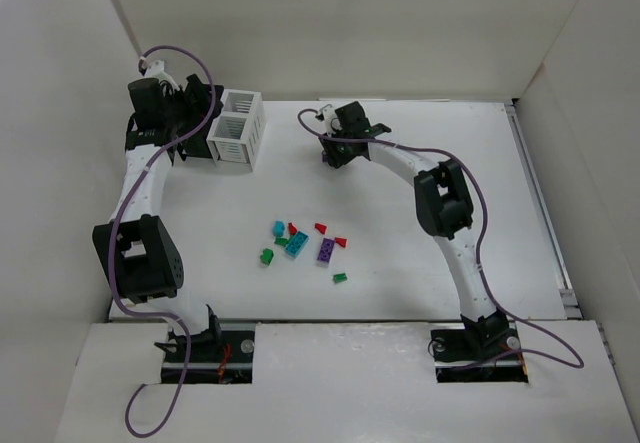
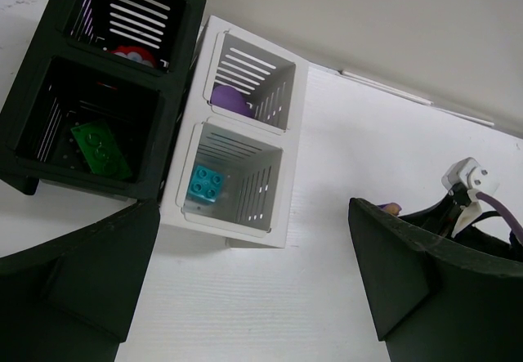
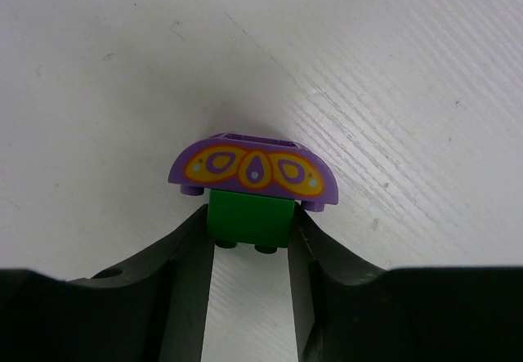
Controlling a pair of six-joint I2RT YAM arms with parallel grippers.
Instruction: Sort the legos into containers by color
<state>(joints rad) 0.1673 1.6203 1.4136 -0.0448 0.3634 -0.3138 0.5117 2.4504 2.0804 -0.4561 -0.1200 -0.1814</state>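
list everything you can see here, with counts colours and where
loose plastic lego pieces: about nine; red, green, teal, purple; clustered mid-table
black slatted two-cell bin: one; far left; holds a red piece and a flat green brick
white slatted two-cell bin: one; against the black bin; holds a purple piece and a teal brick
held green brick: one; between the right fingers, with a purple curved piece, orange-patterned, attached
white table: one
left gripper: open, empty, above the bins
right gripper: shut on the held green brick
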